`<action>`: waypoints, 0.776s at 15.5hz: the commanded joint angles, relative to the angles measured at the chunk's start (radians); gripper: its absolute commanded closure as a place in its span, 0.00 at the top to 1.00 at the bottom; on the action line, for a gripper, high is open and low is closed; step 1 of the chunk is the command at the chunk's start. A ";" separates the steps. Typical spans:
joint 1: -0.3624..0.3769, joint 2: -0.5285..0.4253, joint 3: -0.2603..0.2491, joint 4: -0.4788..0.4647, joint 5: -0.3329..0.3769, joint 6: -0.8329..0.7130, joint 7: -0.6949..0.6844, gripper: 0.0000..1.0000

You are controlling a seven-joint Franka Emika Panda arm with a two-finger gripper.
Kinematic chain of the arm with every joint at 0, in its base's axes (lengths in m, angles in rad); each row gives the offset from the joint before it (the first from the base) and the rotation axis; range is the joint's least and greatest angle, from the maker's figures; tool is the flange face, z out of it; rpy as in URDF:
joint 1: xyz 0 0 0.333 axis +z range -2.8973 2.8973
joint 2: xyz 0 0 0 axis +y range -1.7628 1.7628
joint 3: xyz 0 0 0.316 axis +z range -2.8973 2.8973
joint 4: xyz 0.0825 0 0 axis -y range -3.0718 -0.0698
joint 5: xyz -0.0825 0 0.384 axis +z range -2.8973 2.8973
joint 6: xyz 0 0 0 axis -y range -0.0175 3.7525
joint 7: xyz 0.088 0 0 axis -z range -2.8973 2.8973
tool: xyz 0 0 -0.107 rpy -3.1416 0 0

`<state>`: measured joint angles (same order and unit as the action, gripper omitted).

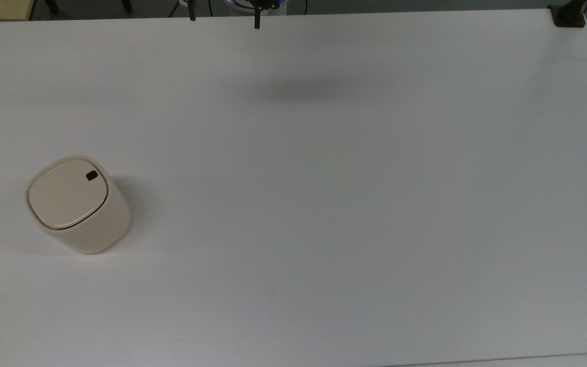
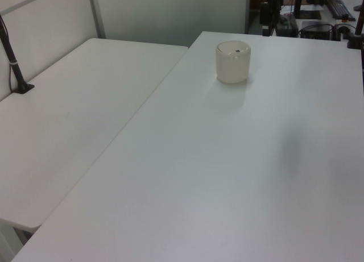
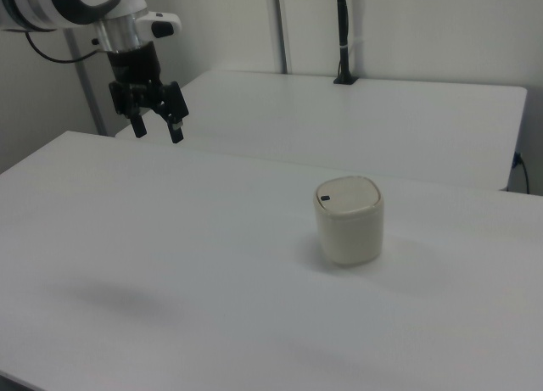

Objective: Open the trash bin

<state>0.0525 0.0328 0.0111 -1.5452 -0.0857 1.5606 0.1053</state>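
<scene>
Top view: the trash bin [image 1: 80,205] stands upright on the white table [image 1: 324,204], far over at the top view's left, w/ nothing near it. Its flat lid [image 1: 67,193] is shut. A small black button [image 1: 91,176] sits near one edge of the lid. At the top edge two dark fingertips [image 1: 257,20] of the gripper [image 1: 224,15] poke in, spread wide w/ nothing between them, well apart from the bin. A soft shadow lies on the table under them.

Left view: the bin sits far back on the table, and the button is just a tiny dot on top. A second table [image 2: 68,114] stands beside the first one.

Right view: this one shows the end of the arm [image 3: 76,5] and the gripper up in the air, fingers open and empty — the top view gives only the tips. You can also see the bin's smooth round side.

How it may handle: prob. light, hard plastic, smooth and a bit slippy. No need to grab it — I think a soft push straight down on the button is the way. Push sideways and the bin could slide or tip.
</scene>
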 commanded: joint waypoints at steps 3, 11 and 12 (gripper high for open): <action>-0.002 -0.019 -0.013 -0.030 0.021 -0.002 -0.032 1.00; -0.005 -0.011 -0.013 -0.030 0.050 0.004 -0.073 0.25; -0.005 -0.011 -0.013 -0.032 0.053 0.007 -0.073 0.13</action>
<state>0.0487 0.0346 0.0072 -1.5564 -0.0687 1.5606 0.0739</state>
